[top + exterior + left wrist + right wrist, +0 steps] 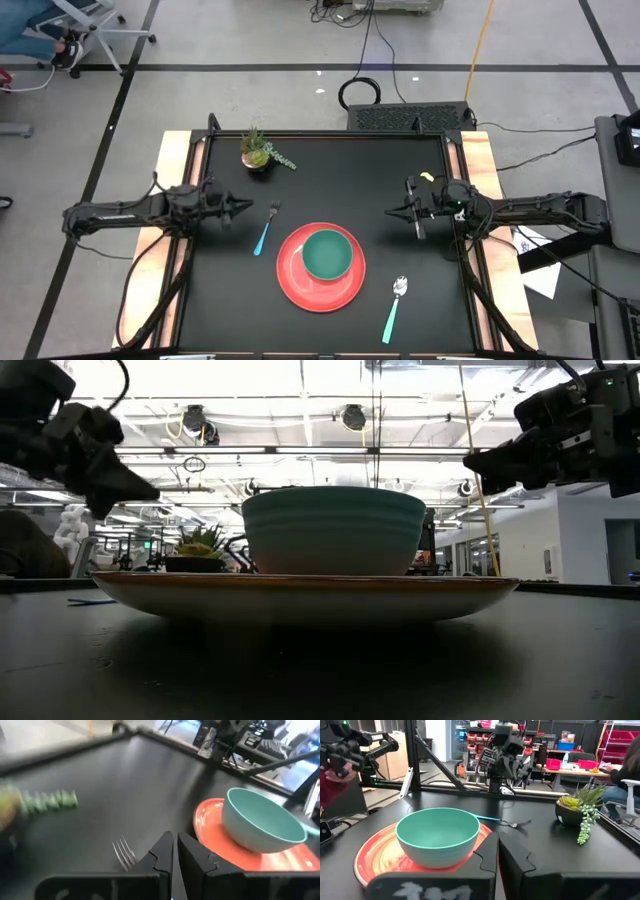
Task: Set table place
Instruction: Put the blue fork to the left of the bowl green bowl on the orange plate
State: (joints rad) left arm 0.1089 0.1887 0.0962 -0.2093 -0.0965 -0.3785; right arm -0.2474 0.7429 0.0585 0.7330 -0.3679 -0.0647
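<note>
A red plate (300,285) lies on the black table (340,170) near its front middle, and a teal bowl (328,254) stands on it. A fork (266,228) with a light-teal handle lies flat to the plate's left. A matching spoon (395,308) lies flat to the plate's right. My left gripper (245,208) hovers shut just left of the fork, above the table, pointing toward the plate (215,835). My right gripper (390,211) hovers shut over the table's right half, pointing level toward the bowl (437,837). Neither holds anything.
A small potted plant (260,150) stands near the far left corner. Pale wooden strips (175,170) run along the table's two short sides, under the arms. Bare black tabletop lies between the plant and the plate. A seated person (625,775) shows beyond the table.
</note>
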